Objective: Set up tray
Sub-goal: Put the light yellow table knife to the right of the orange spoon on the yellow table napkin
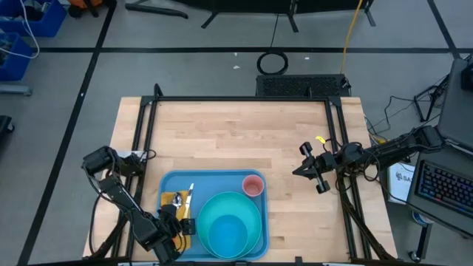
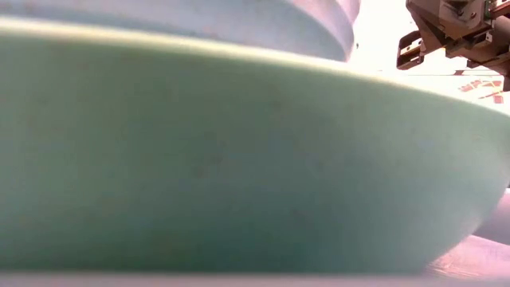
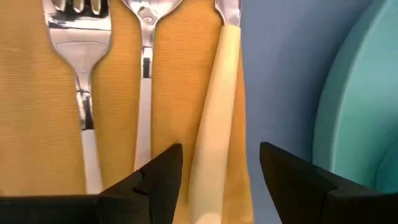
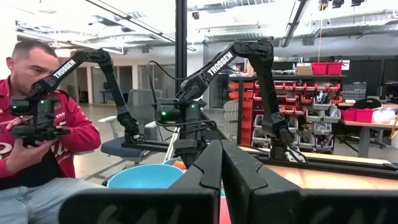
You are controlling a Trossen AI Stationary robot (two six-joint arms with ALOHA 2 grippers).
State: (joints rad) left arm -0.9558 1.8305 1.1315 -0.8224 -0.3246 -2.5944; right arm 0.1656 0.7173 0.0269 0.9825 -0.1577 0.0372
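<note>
Left gripper (image 3: 221, 177) low over tray (image 1: 168, 185), fingers apart astride cream knife handle (image 3: 214, 143), not gripping. Right gripper (image 1: 297, 171) shut, empty, raised right of tray.

A turquoise dish (image 2: 239, 159) is filling almost the whole low view, its curved side wall sitting very close to the camera. A second pale blue-green rounded form (image 2: 263, 24) is showing above it, along the upper edge. A strip of pale surface (image 2: 478, 263) is showing at the lower right. A dark robot gripper assembly (image 2: 450, 32) is hanging in the upper right corner against a bright background; its fingers are not showing clearly.
</note>
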